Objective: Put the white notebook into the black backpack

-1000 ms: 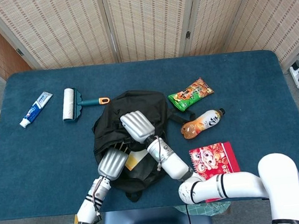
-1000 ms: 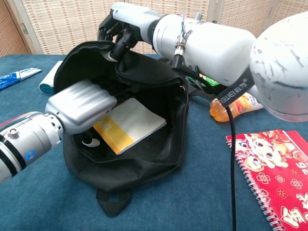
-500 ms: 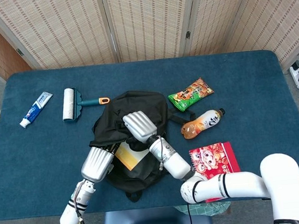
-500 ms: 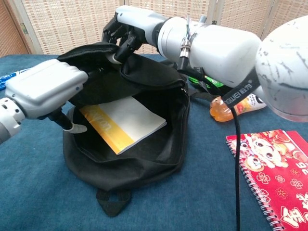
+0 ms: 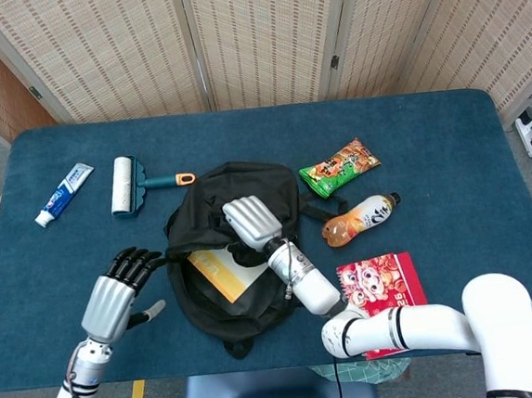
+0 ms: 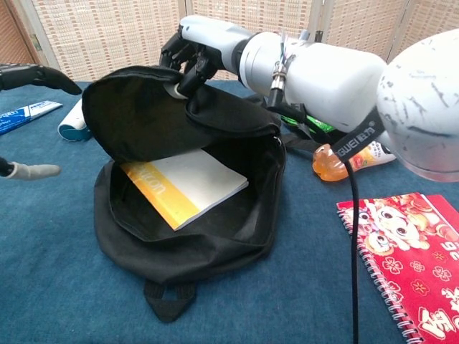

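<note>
Starting at the far left of the blue felt-like table (image 5: 448, 146): a flat toothpaste tube (image 5: 63, 193) lies there, and next to it a lint roller (image 5: 127, 184) with a white cylinder head and a teal handle tipped in orange. Below those, the left hand (image 5: 116, 291) hovers over the cloth just left of the bag, silver shell, dark fingers spread apart, nothing in it. Middle of the table is the black backpack (image 6: 179, 236), soft floppy fabric, mouth gaping wide. The white notebook (image 6: 188, 184) lies flat inside it, a thin rectangle with a yellow-orange band along its spine edge. The right hand (image 6: 188, 51) has its dark fingers pinched on the bag's upper flap, holding it up. To the right of the bag there's a crinkly green and orange snack packet (image 5: 339, 165), a plastic bottle (image 5: 360, 219) of orange drink on its side, and a red spiral-bound notebook (image 6: 401, 254) with cartoon prints.
</note>
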Controlling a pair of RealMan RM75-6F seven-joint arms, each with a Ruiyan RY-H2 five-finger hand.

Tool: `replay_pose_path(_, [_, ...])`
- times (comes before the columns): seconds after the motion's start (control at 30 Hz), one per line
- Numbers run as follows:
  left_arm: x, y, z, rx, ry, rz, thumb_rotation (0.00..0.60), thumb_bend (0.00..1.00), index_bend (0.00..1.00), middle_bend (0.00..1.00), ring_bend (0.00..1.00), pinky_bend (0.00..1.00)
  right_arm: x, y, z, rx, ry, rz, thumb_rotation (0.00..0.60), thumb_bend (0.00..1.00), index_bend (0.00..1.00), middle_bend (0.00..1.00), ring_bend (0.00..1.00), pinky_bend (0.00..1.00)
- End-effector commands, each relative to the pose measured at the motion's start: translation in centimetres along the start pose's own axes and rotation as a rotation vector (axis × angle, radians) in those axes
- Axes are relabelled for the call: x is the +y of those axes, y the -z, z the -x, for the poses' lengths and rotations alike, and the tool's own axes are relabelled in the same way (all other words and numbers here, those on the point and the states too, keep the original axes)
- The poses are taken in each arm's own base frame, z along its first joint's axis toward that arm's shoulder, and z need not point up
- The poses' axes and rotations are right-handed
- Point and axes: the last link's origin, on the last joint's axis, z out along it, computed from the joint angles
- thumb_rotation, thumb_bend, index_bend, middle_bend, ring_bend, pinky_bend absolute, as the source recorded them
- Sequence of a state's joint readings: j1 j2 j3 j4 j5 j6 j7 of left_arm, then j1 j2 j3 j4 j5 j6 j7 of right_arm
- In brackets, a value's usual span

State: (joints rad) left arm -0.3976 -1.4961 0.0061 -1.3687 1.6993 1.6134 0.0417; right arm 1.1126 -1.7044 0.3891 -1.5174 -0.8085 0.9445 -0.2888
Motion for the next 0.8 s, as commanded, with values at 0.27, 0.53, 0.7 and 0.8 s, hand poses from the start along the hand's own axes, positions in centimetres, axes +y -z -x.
replay_pose_path(0.27, [-4.0, 2.0, -1.7, -0.002, -0.009, -0.15, 0.6, 0.0, 0.29, 0.29, 0.25, 0.23, 1.0, 1.4, -0.1, -0.037, -0.003, -0.01, 0.6, 0.76, 0.74, 0.48, 0.4, 0.31])
replay_pose_path(0.53, [-5.8, 2.7, -2.6, -0.033, -0.054, -0.227, 0.6, 0.0, 0.27, 0.29, 0.24, 0.23, 1.3, 5.6, 0.1, -0.176, 0.071, -0.082, 0.536, 0.22, 0.1, 0.23, 0.22, 0.21])
replay_pose_path(0.7, [-6.0, 2.7, -2.6, -0.079, -0.078, -0.246, 0.6, 0.0, 0.25, 0.29, 0.24, 0.22, 1.5, 8.3, -1.1, -0.211, 0.102, -0.096, 0.372, 0.0, 0.0, 0.09, 0.12, 0.17])
replay_pose_path(0.8, [-6.0, 2.6, -2.6, -0.1, -0.087, -0.257, 0.6, 0.0, 0.24, 0.28, 0.24, 0.22, 1.7, 9.9, -2.1, -0.204, 0.11, -0.097, 0.351, 0.0, 0.0, 0.08, 0.11, 0.17])
